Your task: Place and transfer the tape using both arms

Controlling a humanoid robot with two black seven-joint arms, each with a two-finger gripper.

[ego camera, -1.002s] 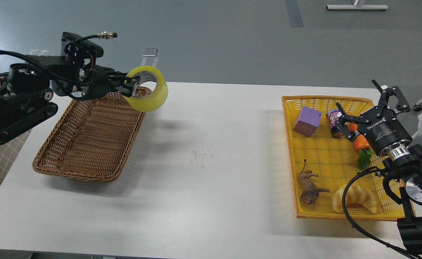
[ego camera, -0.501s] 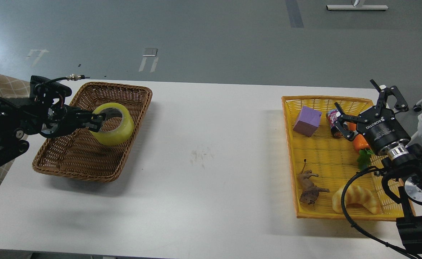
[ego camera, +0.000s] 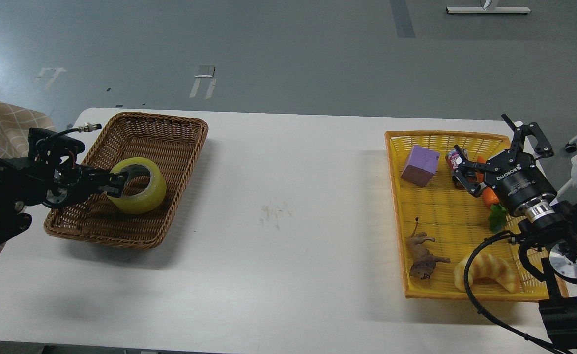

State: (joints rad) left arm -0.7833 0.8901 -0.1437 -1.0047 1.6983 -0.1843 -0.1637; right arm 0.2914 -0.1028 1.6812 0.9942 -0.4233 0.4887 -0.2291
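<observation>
Yellow translucent tape roll (ego camera: 137, 192): being let go by our left gripper (ego camera: 113, 185), low inside the brown wicker basket (ego camera: 170, 132). Placing step; release under way. Right gripper (ego camera: 485, 160) spread, idle.

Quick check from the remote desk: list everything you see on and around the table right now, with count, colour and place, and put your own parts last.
white table: 1, white, spans the view
brown wicker basket: 1, brown, left side of the table
yellow packing tape roll: 1, glossy yellow, low in the wicker basket, being released
yellow plastic tray: 1, yellow, right side of the table
purple foam cube: 1, purple, far left part of the tray
small can: 1, purple label, far part of the tray
orange toy carrot: 1, orange with green leaves, tray's right side
brown toy lion: 1, brown, near part of the tray
tan toy croissant: 1, tan, tray's near right corner
left gripper: 1, black, jaws opening at the tape
right gripper: 1, black, jaws open above the tray
</observation>
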